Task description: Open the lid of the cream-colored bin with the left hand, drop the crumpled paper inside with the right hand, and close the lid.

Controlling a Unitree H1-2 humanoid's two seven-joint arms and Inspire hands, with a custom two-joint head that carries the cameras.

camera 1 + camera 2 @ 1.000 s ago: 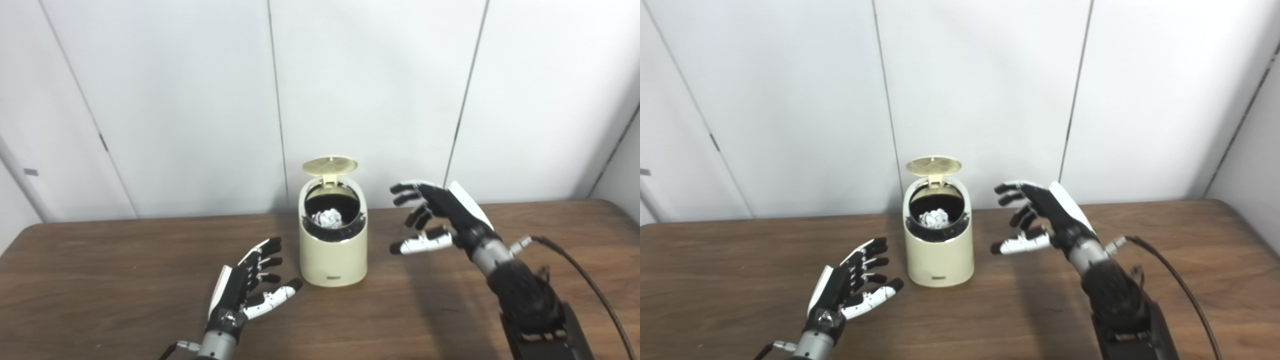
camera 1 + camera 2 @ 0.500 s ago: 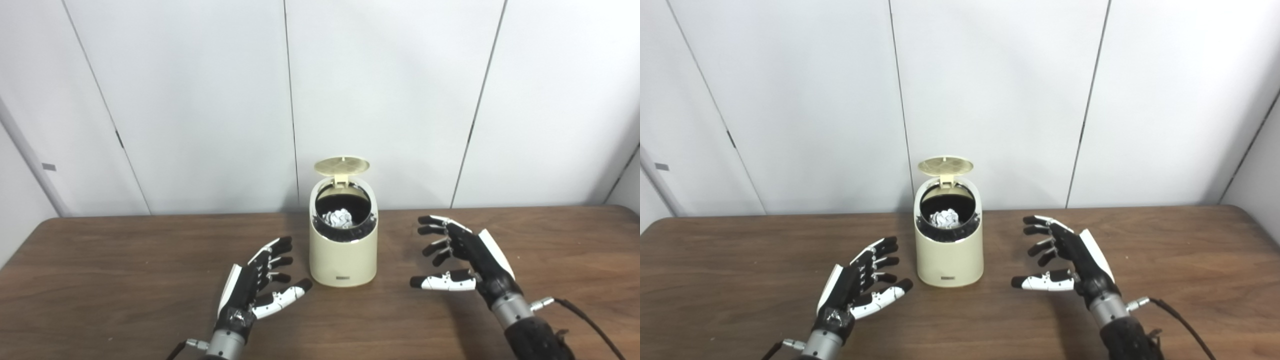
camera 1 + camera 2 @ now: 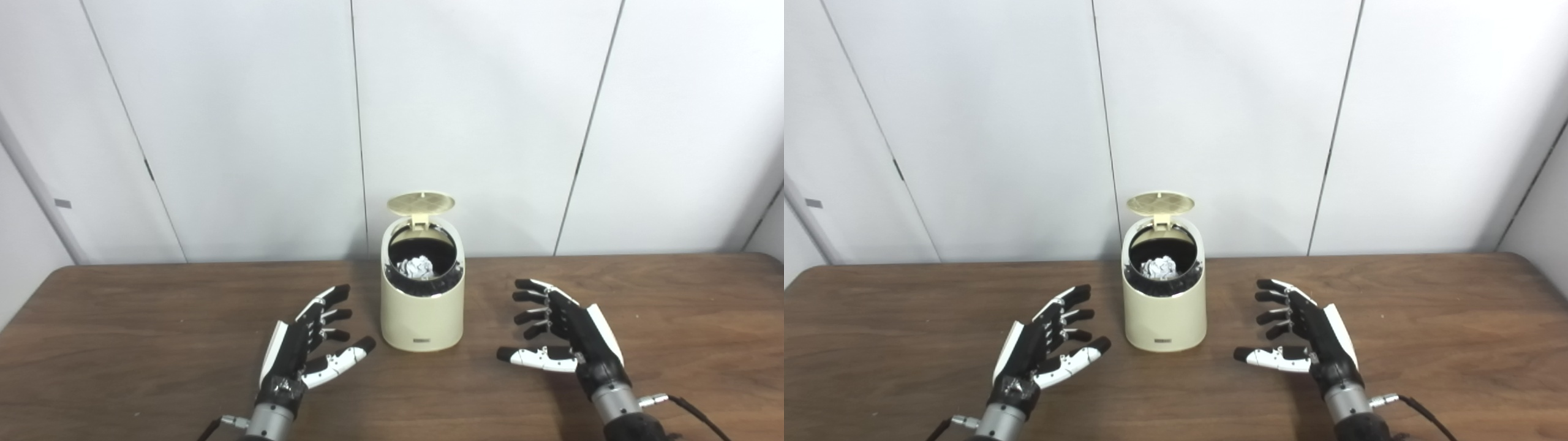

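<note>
The cream-colored bin stands upright mid-table with its round lid swung up and open at the back. A white crumpled paper ball lies inside the dark opening. My left hand rests low over the table to the bin's left, open, fingers spread, holding nothing. On the bin's right, my right hand hovers just above the table, open and empty, fingers pointing toward the bin. Neither hand touches the bin.
The bin stands on a brown wooden table, with white wall panels behind it. A black cable trails from the right wrist at the lower right.
My right hand has dropped from beside the bin's rim down to table height and pulled back toward me. The camera view has shifted slightly. The left hand has hardly moved.
</note>
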